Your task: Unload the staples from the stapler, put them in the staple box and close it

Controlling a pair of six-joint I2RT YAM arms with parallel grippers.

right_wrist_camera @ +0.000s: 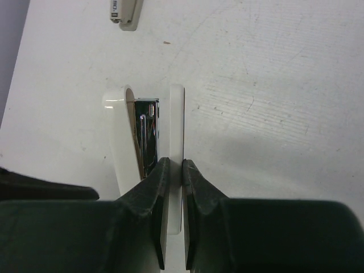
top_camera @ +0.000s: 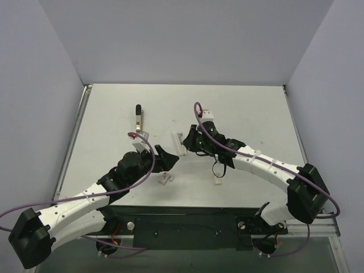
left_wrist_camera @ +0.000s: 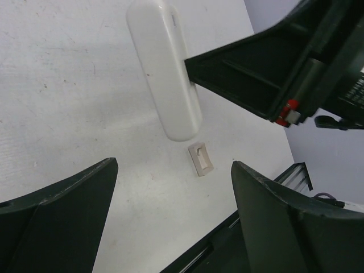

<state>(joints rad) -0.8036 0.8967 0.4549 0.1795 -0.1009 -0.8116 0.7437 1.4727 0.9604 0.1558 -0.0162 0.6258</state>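
Observation:
The white stapler [top_camera: 181, 143] is held opened above the middle of the table. In the right wrist view its metal staple magazine [right_wrist_camera: 147, 133] shows between a white body [right_wrist_camera: 120, 136] and a thin white arm [right_wrist_camera: 177, 125]. My right gripper [right_wrist_camera: 175, 164] is shut on that thin arm; it also shows in the top view [top_camera: 187, 142]. My left gripper [top_camera: 169, 160] is open and empty just left of and nearer than the stapler. In the left wrist view [left_wrist_camera: 173, 165] the stapler [left_wrist_camera: 165, 68] lies ahead of its jaws. No loose staples can be made out.
A black and beige tool [top_camera: 138, 118] lies farther back on the left and shows in the right wrist view [right_wrist_camera: 125, 12]. Two small beige pieces [top_camera: 165, 178] [top_camera: 218, 182] lie near the front; one shows in the left wrist view [left_wrist_camera: 200, 160]. The table's front edge [left_wrist_camera: 227, 227] is close.

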